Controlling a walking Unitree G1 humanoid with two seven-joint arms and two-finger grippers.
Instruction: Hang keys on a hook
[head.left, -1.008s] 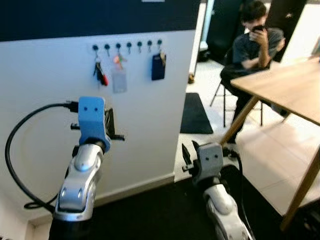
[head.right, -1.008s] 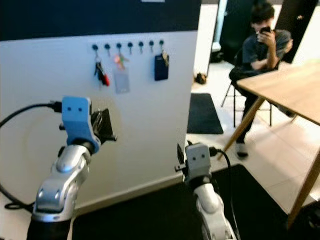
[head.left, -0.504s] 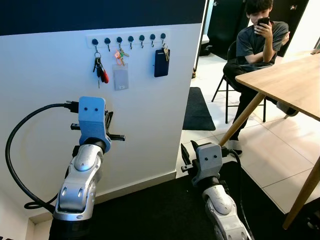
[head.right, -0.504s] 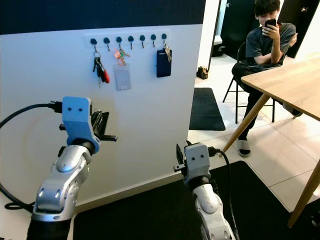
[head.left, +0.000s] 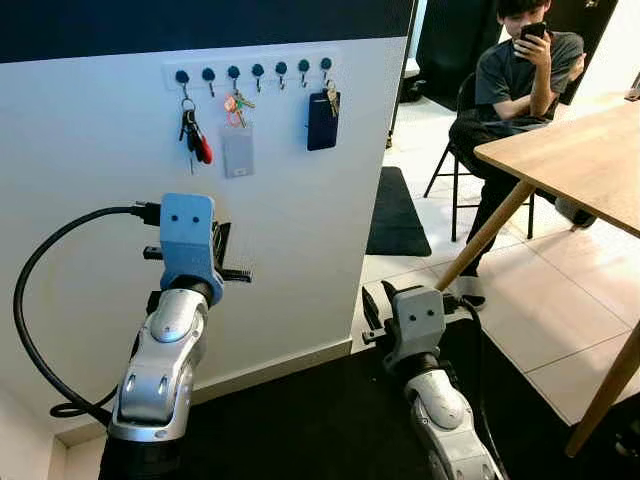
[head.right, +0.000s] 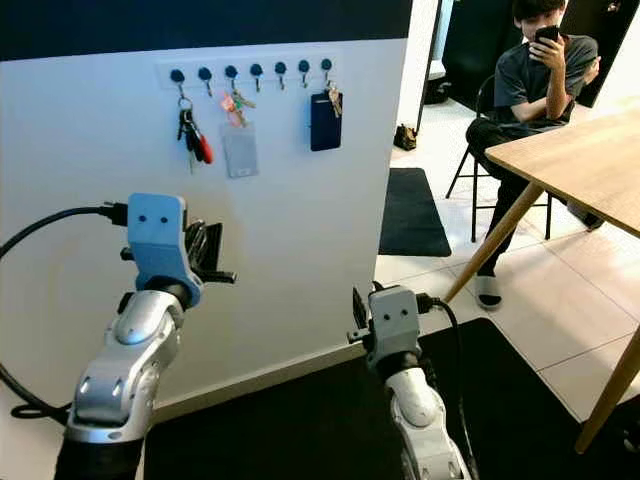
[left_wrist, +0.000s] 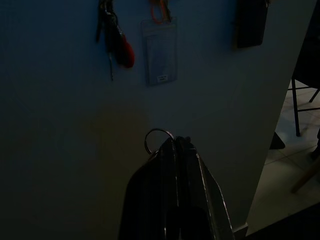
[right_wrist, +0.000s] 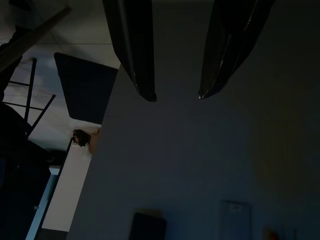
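Your left gripper (left_wrist: 175, 142) has its fingers clenched on what looks like a key ring (left_wrist: 156, 138), dim here. The hook rail (head.left: 252, 71) sits above and ahead on the wall; raise that arm. Right gripper (right_wrist: 175, 95) released, low.

Hanging along the row of hooks (head.left: 254, 70) on the white wall (head.left: 90, 160): a red-tagged key bunch (head.left: 192, 135) at the far left, a clear badge holder (head.left: 237, 150) beside it, a dark blue pouch (head.left: 319, 120) toward the right end.
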